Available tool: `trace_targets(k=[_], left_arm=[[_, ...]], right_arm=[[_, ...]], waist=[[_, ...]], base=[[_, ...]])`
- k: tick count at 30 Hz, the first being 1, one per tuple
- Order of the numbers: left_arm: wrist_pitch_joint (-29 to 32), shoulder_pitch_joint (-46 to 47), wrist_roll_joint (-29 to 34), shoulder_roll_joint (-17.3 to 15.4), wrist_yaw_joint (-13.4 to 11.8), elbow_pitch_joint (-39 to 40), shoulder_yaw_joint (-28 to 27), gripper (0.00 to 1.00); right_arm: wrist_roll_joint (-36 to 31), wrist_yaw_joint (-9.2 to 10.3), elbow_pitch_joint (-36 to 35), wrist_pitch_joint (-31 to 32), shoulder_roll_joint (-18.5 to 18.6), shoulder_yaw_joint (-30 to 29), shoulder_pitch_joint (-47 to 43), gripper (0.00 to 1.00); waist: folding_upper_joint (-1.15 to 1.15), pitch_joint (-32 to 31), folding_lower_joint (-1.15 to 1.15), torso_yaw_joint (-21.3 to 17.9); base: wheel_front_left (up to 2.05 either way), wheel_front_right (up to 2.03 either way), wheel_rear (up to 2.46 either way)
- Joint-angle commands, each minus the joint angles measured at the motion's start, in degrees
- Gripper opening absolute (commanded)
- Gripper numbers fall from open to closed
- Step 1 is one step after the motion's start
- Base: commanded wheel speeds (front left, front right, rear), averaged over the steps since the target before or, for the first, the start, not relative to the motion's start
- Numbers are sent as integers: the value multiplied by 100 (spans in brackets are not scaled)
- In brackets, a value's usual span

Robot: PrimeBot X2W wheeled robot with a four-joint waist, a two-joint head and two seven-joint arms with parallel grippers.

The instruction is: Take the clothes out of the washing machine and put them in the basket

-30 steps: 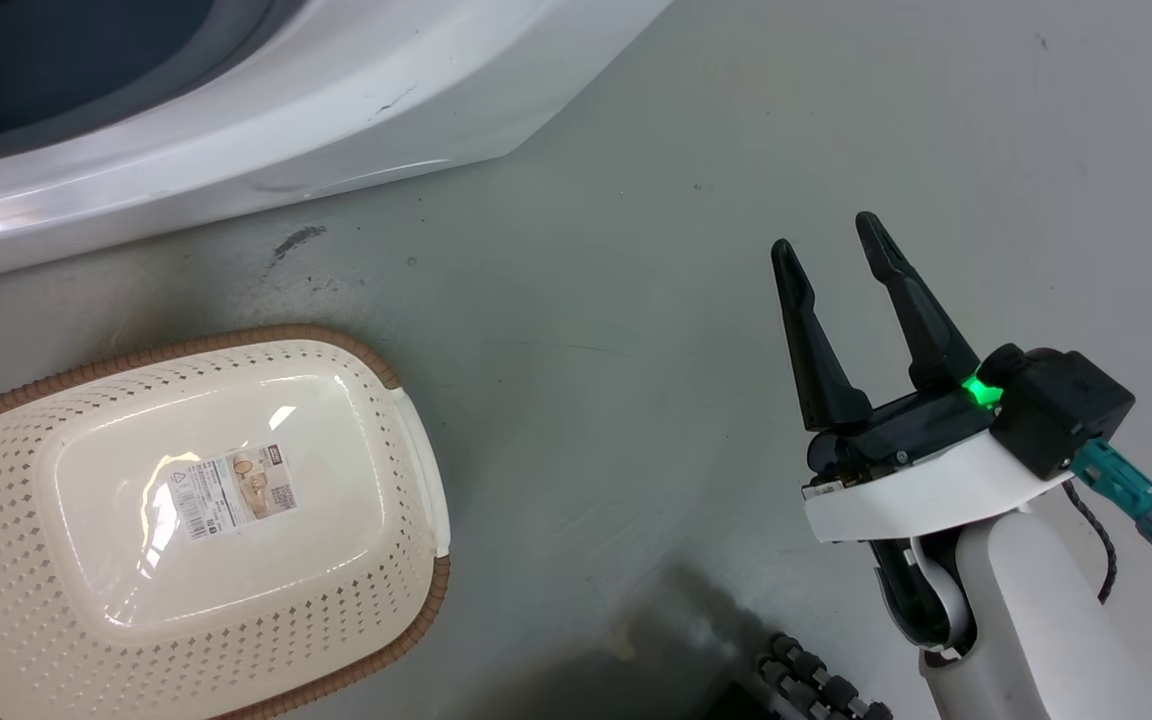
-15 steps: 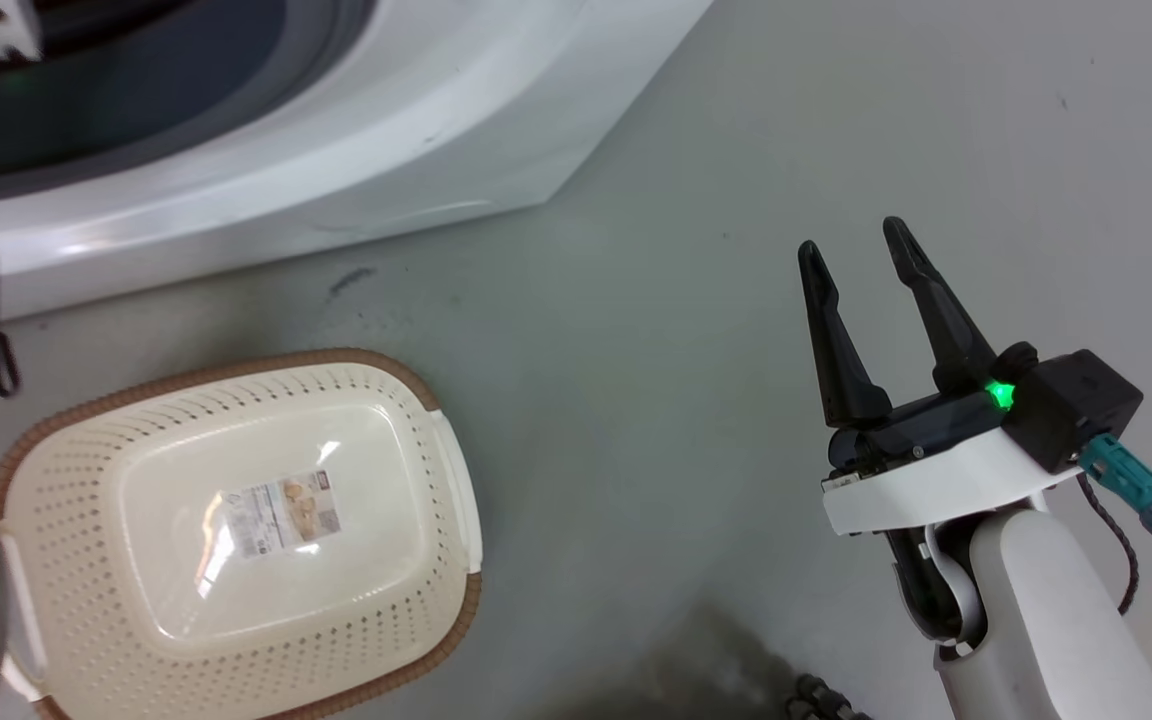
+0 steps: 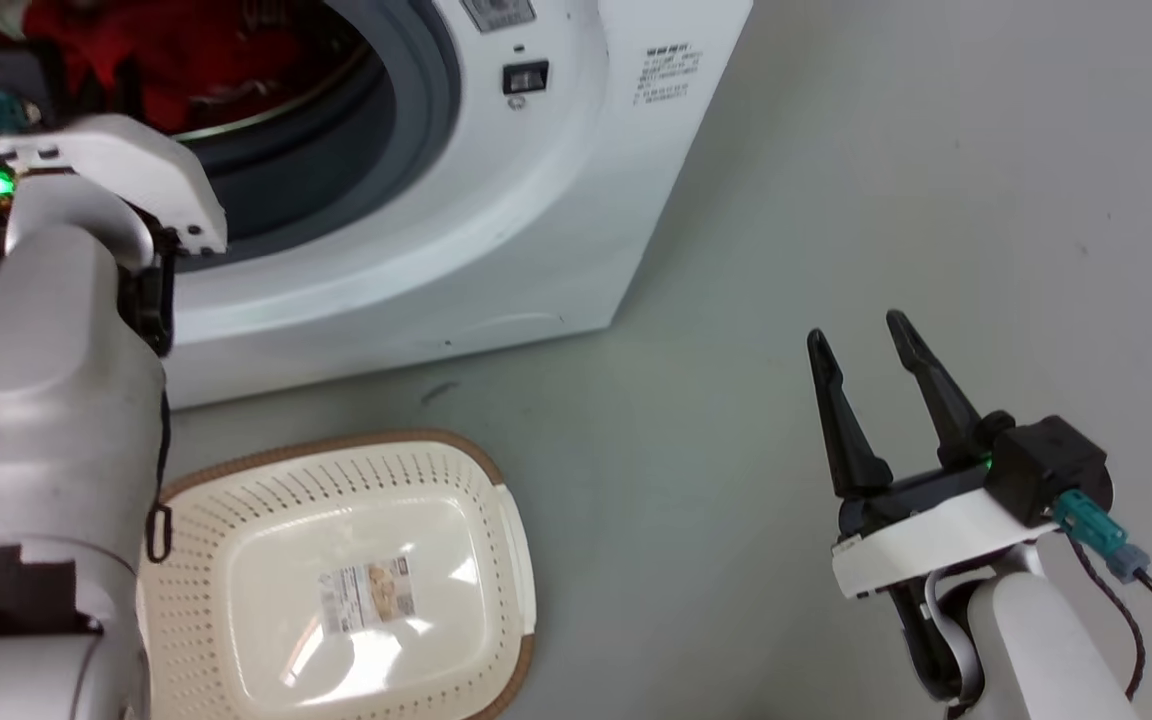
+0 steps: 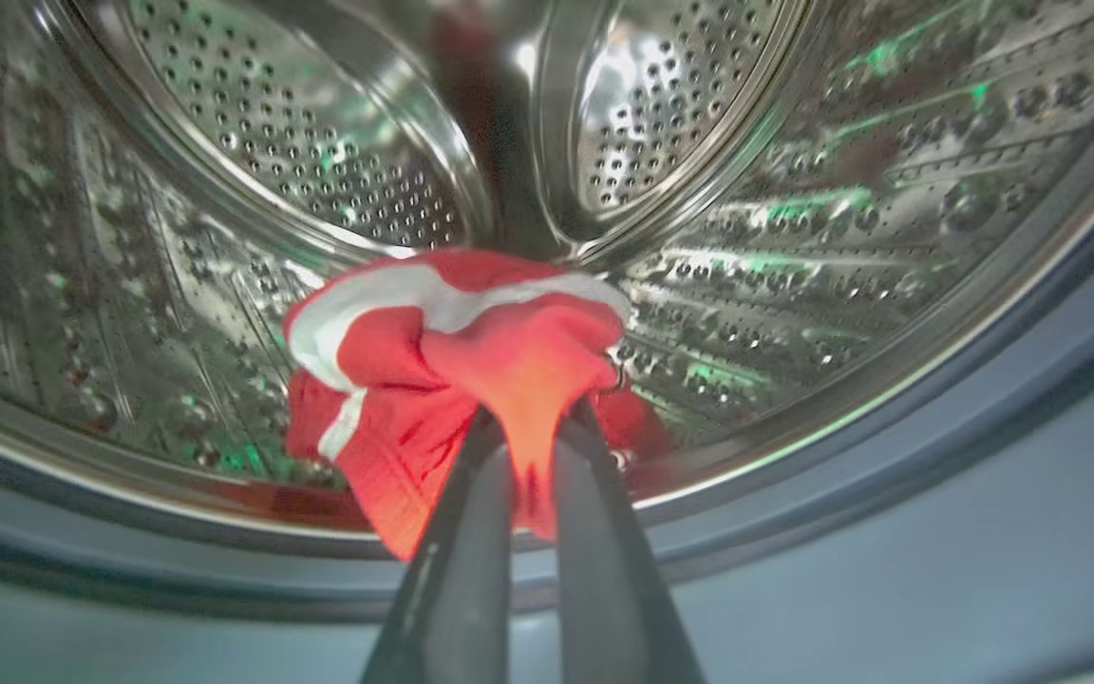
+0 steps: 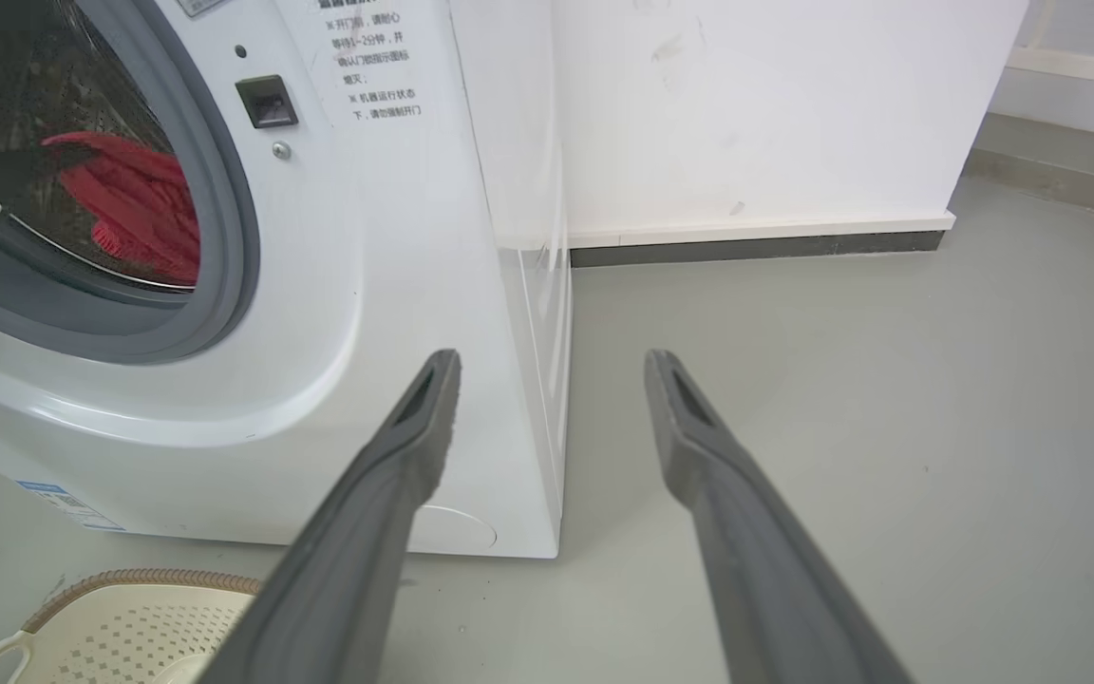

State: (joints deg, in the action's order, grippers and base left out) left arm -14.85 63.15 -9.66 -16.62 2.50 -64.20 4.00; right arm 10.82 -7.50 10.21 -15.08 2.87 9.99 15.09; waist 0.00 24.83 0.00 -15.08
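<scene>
Left gripper (image 4: 530,416) clamps a bunched fold of the clothes (image 4: 386,380), low in the drum (image 4: 319,142) of the washing machine (image 3: 536,200). Right gripper (image 3: 857,332) spread, empty. Step: extraction. Next move, judged: pull clear over the grey seal (image 3: 426,105), then lower into the basket (image 3: 336,443), empty on the floor (image 3: 696,450) below. Fabric red, white-trimmed, limp; may trail.

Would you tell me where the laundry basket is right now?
In the head view, the basket sits on the floor at lower left, just in front of the washing machine.
</scene>
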Motion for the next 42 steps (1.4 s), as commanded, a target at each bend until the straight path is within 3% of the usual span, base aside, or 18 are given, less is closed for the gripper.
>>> trace_targets(k=[1, 18, 30, 35, 42], left_arm=[[-41, -216, -43, 40, 8, 296, -41, 0], [-42, -2533, -146, 640, 104, 3209, -466, 0], [1, -4312, -106, 1142, 51, 5588, -175, 0], [251, -5292, -239, 1279, -118, 6041, 108, 0], [280, -6037, -395, 1342, -364, 5639, 454, 0]], right_arm=[[-41, 3, 48, -13, 1, -19, -113, 100], [-127, 2, 295, -13, 0, -237, -753, 100], [-210, 2, 266, 27, -1, -311, -1084, 100], [-225, 2, 176, 65, -1, -319, -1087, 100], [-259, 2, 52, 95, -1, -299, -912, 100]], waist=[[0, -403, 0, 152], [0, -1638, 0, 490], [0, -2017, 0, 796], [0, -1938, 0, 924], [0, -1553, 0, 1054]], base=[[0, 0, 0], [0, 0, 0], [0, 0, 0], [0, 0, 0], [0, 0, 0]])
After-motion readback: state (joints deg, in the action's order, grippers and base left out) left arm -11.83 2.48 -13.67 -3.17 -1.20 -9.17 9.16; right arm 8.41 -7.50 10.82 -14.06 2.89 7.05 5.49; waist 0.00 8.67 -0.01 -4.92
